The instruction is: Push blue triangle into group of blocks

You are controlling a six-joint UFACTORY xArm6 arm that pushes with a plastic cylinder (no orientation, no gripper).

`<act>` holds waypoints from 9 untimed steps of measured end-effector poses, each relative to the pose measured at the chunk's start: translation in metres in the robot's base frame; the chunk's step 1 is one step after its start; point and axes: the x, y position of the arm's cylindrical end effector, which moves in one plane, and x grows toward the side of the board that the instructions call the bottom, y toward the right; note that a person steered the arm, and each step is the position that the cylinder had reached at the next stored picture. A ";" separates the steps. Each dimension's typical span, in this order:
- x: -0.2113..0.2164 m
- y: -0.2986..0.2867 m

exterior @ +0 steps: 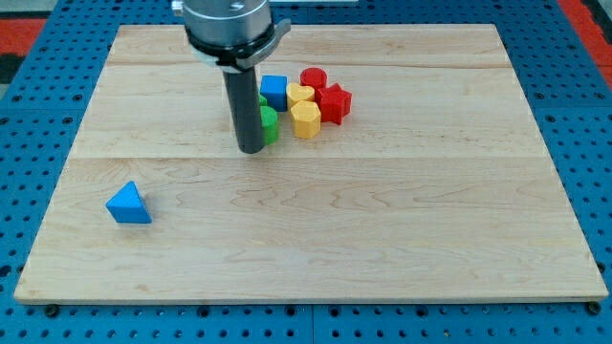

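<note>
Beside green block (271,124), my tip (251,150) upright; blue triangle (127,204) well apart, lower left; no jaws.

- A pale wooden board (382,239) fills most of the view; its grain runs left to right and faint seams cross it between planks.
- A blue perforated base (38,287) surrounds the board on every side, dotted with a regular grid of small holes.
- A red patch (29,29) shows in the view's top left corner, beyond the blue base.
</note>
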 end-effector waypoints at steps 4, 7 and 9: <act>0.115 -0.116; 0.103 -0.134; 0.146 -0.181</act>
